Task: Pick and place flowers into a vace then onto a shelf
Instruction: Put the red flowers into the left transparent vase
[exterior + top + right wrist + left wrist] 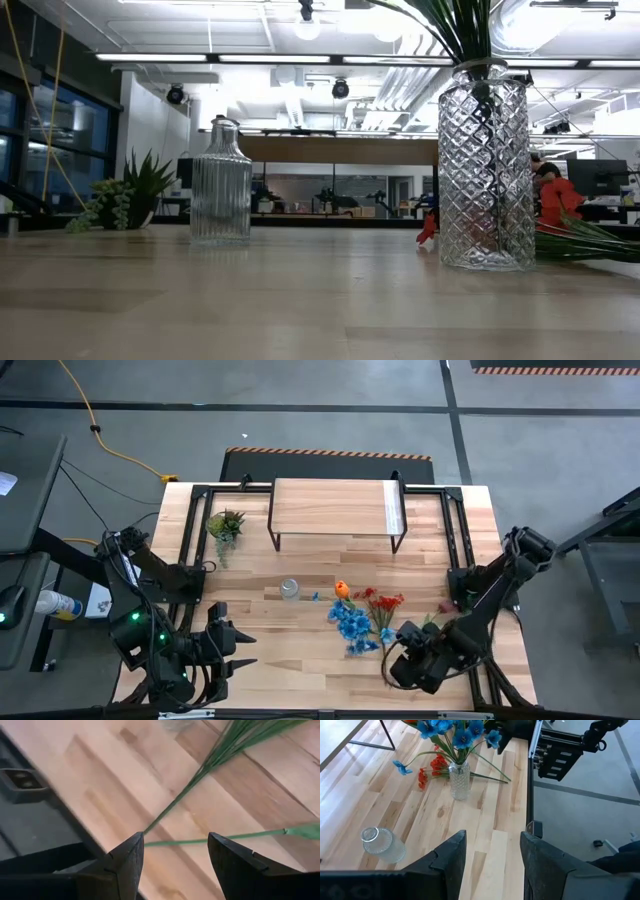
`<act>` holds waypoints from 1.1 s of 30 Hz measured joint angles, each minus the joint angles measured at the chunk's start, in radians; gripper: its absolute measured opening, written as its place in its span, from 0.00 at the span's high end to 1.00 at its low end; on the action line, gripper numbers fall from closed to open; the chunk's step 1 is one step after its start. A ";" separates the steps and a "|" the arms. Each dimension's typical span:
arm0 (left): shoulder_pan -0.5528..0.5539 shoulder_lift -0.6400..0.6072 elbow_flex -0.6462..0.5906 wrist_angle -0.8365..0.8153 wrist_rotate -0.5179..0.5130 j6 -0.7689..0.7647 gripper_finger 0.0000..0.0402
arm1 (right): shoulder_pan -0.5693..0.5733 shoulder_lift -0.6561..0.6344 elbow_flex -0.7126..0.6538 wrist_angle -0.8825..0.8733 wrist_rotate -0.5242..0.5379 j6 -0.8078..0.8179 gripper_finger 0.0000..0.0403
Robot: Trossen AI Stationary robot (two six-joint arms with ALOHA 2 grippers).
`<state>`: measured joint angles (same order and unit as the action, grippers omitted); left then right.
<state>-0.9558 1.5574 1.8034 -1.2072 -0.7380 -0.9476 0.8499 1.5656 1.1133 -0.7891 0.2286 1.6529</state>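
Right claw (172,857): both dark fingers stand apart and hold nothing; they hang low over the near right part of the worktop, with thin green stems lying on the wood between and just beyond them.
Left claw (492,855): fingers parted, nothing between them; it waits over the near left part of the worktop (300,650), well apart from the flowers.
Vase with flowers: a clear vase (459,781) with a diamond pattern stands upright on the worktop and carries the blue cluster (455,730), whose stems go down into it.
Blue cluster from above (352,622): it shows right of the middle of the worktop, near the right claw.
Red cluster (381,603): it lies flat on the wood just beside the vase, on the side toward the shelf.
Orange tulip (342,589): it lies near the blue and red flowers, between them and the shelf.
Single blue blossom (401,768): it hangs at the end of a long curved stem that comes out of the vase.
Second glass vessel (290,589): a ribbed clear bottle, upright, near the middle of the worktop, without flowers.
Shelf (335,508): light wood top on black legs, at the far side of the worktop; nothing stands on it.
Potted plant (226,524): small, green and spiky, just beside the left end of the shelf.
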 joint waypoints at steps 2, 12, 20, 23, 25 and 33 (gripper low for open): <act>0.000 0.000 0.000 0.000 0.000 0.000 0.45 | -0.005 0.026 0.000 0.000 -0.004 0.007 0.48; 0.000 0.000 0.000 -0.010 0.004 0.000 0.45 | 0.061 0.069 0.000 -0.166 -0.150 0.069 0.48; 0.000 0.000 0.000 -0.034 -0.001 0.000 0.45 | 0.080 0.067 0.000 -0.191 -0.140 0.112 0.48; 0.000 0.000 0.000 -0.034 -0.009 0.000 0.45 | 0.079 0.067 0.000 -0.196 -0.059 0.061 0.48; 0.000 0.000 0.000 -0.034 -0.010 0.000 0.45 | 0.075 0.067 0.000 -0.215 -0.020 0.032 0.48; 0.000 0.000 0.000 -0.026 -0.013 0.000 0.45 | 0.049 0.077 0.000 -0.224 0.103 -0.038 0.48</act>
<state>-0.9558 1.5574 1.8030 -1.2330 -0.7506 -0.9478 0.8992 1.6423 1.1133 -1.0128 0.3313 1.6150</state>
